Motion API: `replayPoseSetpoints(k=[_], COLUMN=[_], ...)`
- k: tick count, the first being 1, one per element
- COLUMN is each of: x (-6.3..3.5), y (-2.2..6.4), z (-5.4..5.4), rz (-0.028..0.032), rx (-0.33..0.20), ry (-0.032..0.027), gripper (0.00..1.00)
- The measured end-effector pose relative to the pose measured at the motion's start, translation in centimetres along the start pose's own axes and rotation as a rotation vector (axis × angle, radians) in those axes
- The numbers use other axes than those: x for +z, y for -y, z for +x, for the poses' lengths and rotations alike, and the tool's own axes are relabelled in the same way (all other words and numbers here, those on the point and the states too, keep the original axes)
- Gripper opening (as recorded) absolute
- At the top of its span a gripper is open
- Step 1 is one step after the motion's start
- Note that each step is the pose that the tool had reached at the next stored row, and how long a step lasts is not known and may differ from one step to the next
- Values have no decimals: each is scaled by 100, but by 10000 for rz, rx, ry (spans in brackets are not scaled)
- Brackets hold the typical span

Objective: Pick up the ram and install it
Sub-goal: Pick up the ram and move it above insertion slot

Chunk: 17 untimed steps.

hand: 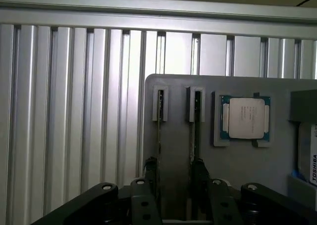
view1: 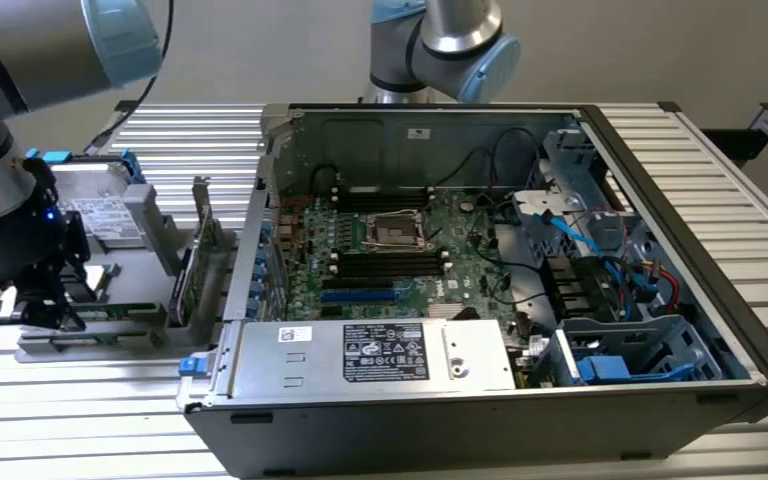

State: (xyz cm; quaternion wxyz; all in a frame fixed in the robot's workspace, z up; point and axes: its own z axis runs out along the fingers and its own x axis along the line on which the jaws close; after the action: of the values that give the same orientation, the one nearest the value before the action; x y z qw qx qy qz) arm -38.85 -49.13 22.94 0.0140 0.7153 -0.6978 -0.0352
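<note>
Soft, even, rather dim light

In the wrist view, the ends of the two ram sticks nearest the camera are hidden behind the fingers, and the body of the gripper is cut off by the picture's edge. A TOSHIBA-labelled drive is likewise cut off. The print on the processor cannot be read.

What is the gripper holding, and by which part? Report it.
Nothing is held. The gripper stands open over the gray tray, at the two ram sticks standing on edge there, closed on neither.
</note>
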Motion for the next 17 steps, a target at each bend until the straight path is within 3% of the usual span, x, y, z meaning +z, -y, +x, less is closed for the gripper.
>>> replayPoseSetpoints(k=[17], x=[306], y=[38], z=[52], rz=[5], rx=[-131], ry=[-10], gripper=[42])
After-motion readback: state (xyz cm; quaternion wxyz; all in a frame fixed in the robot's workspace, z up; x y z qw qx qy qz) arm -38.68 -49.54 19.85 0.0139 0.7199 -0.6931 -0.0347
